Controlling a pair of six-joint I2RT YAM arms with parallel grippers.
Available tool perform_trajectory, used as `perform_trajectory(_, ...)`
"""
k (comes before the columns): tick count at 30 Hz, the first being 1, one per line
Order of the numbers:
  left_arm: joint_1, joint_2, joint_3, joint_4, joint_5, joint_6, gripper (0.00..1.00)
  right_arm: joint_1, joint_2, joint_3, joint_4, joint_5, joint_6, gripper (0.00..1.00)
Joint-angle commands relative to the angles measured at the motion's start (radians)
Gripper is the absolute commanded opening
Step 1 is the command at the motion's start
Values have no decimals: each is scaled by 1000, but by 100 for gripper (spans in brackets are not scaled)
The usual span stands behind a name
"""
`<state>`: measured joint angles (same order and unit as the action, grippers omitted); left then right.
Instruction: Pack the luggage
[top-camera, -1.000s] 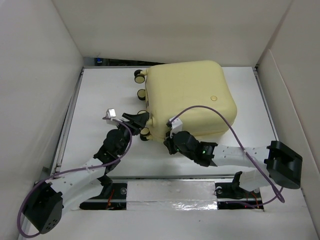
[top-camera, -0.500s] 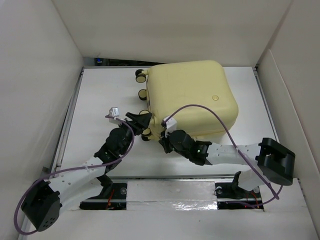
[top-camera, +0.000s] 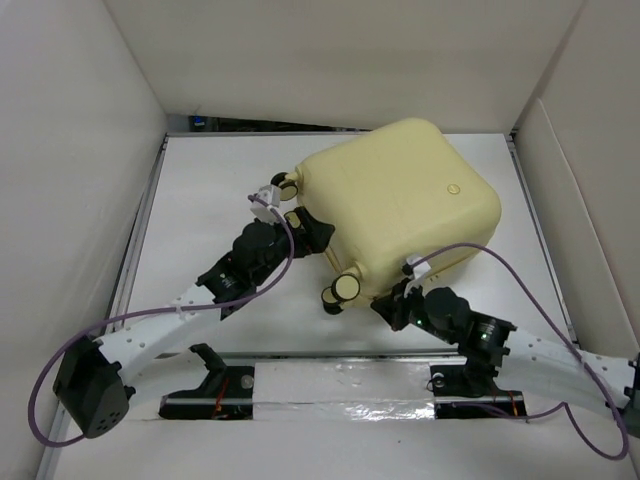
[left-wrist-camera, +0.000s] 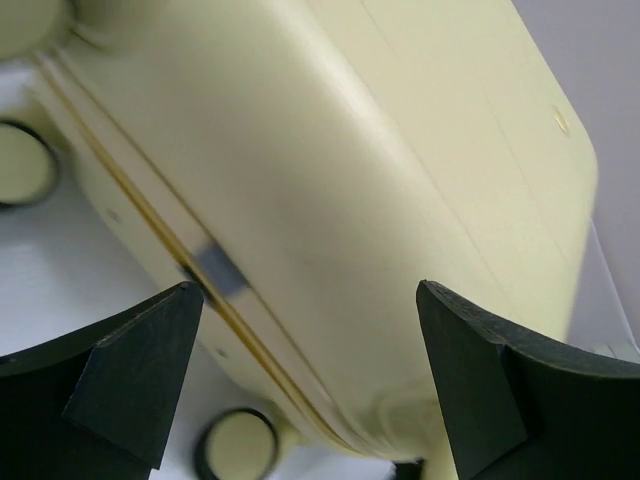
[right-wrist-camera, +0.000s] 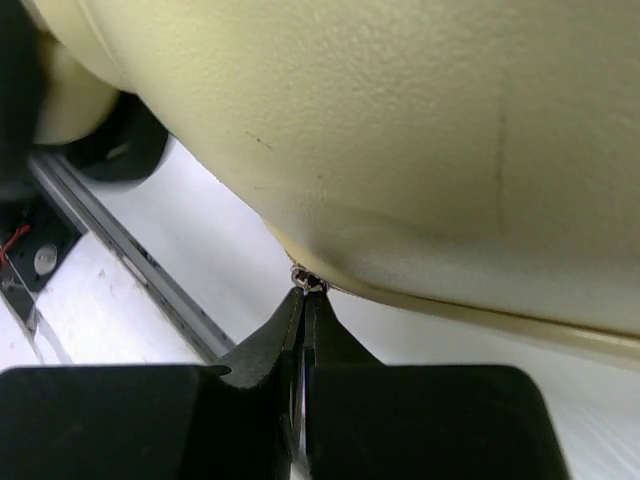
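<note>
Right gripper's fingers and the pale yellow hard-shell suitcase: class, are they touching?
Touching. The right wrist view shows the shut fingers pinching a small metal zip pull on the pale yellow hard-shell suitcase's seam.

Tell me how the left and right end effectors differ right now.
The left end effector is open, fingers spread wide; the right end effector is shut. The left holds nothing, facing the wheeled side of the pale yellow hard-shell suitcase; the right pinches a small metal zipper pull at its near seam. Both have black fingers and sit close to the suitcase.
</note>
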<state>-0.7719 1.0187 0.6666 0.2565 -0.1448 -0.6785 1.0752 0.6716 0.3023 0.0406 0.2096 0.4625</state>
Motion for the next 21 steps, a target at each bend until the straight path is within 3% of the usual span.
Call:
perform_trajectory(1, 68, -9, 44, -60, -62, 50, 85, -34, -167, 61, 7, -19, 10, 0)
perform_trajectory(7, 279, -3, -10, -13, -33, 80, 83, -112, -248, 90, -122, -71, -27, 0)
perform_trajectory(14, 301, 63, 19, 119, -36, 276, 85, -159, -222, 93, -99, -167, -58, 0)
perform_trajectory(18, 321, 193, 74, 230, -17, 379, 86, -181, -222, 98, -96, -202, -64, 0)
perform_trajectory(21, 332, 312, 183, 201, 22, 460, 86, -181, -224, 106, -113, -202, -73, 0)
